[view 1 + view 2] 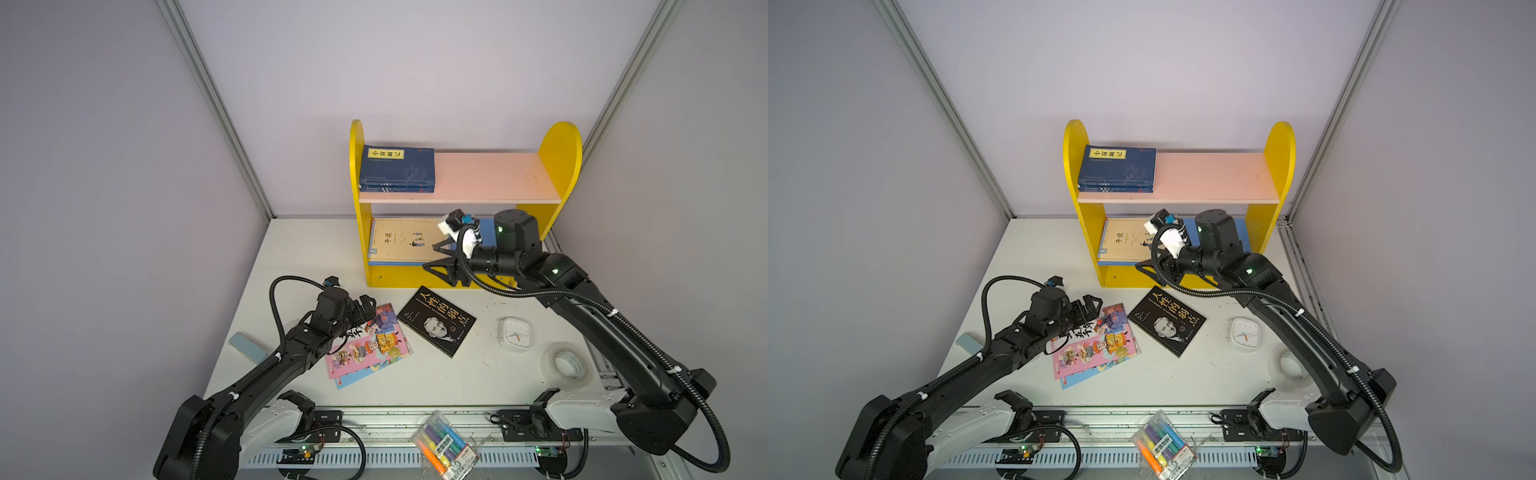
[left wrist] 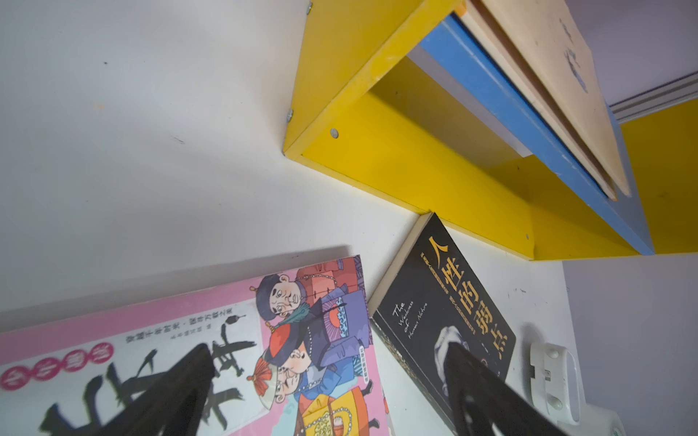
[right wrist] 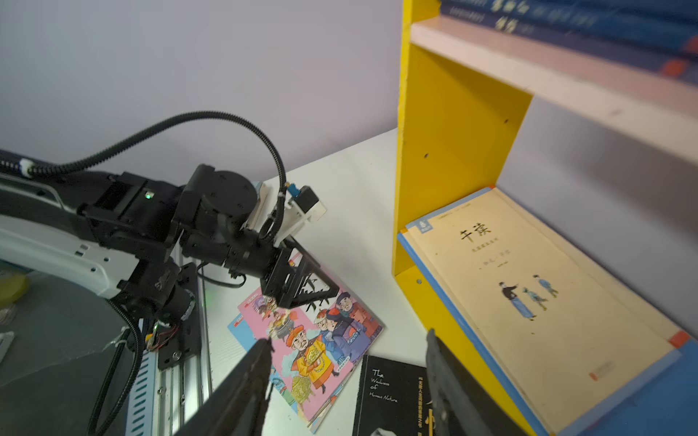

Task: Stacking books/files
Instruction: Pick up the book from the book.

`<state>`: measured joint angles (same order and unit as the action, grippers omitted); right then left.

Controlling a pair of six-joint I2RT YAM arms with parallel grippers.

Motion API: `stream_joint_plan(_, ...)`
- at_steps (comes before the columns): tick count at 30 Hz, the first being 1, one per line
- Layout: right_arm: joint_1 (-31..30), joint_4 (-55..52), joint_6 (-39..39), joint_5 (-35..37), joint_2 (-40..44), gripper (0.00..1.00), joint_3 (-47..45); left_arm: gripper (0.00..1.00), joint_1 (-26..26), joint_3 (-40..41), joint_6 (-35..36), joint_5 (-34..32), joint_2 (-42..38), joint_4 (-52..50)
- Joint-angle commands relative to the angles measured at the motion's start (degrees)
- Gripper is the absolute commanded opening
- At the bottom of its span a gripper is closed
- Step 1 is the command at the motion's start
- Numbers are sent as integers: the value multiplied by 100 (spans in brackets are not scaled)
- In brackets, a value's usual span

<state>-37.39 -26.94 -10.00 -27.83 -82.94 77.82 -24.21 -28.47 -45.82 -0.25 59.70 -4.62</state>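
Your right end effector sits at the front edge of the lower shelf of the yellow bookshelf. Its jaws are spread with nothing between them (the right wrist view shows only counter and covers in the gap). Just beside it, the cream books lie flat in a stack at the left end of that lower shelf. On the upper shelf, the navy books are stacked flat, also at the left end.

Your left end effector is over the far end of the pink cartoon book, jaws wide and gripping nothing. You cannot tell from these views whether it touches the cover. That pink book lies on the counter, skewed on top of the blue cartoon book. The black portrait book lies face up just to their right, one corner close against the shelf's base. The white clock sits further right, apart from the books.
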Motion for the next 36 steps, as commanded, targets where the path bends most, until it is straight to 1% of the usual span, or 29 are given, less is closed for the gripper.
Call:
stream_joint_plan(1,-252,853,82,96,3,67,-685,98,11,68,-242,-257,-141,-311)
stream_joint_plan(4,-409,1413,640,186,-213,67,-1241,98,5,131,-392,-492,-341,-725)
stream_joint_plan(6,-432,1904,1189,237,-419,66,-1567,98,21,74,-408,-685,-438,-1174)
stream_joint_plan(8,-443,2327,1714,168,-698,60,-1837,98,20,-12,-457,-847,-515,-1665)
stream_joint_plan(10,-454,2443,2071,125,-979,57,-1945,98,18,-40,-458,-846,-580,-2007)
stream_joint_plan(12,-463,2487,2299,55,-1245,52,-2013,98,17,-7,-527,-851,-634,-2281)
stream_joint_plan(14,-498,2530,2518,-8,-1494,52,-2068,98,13,64,-605,-827,-742,-2506)
stream_joint_plan(18,-594,2454,2769,-218,-1973,50,-2030,98,14,247,-757,-855,-1066,-2881)
stream_joint_plan(22,-647,2098,2906,-314,-2454,50,-1822,98,13,357,-829,-939,-1352,-3185)
stream_joint_plan(26,-656,1855,3082,-382,-2851,50,-1670,98,13,468,-883,-947,-1375,-3277)
stream_joint_plan(30,-663,1636,3127,-328,-3122,50,-1583,98,17,603,-885,-929,-1398,-3163)
stream_joint_plan(36,-657,1445,3171,-323,-3411,50,-1440,98,22,846,-858,-763,-1429,-2701)
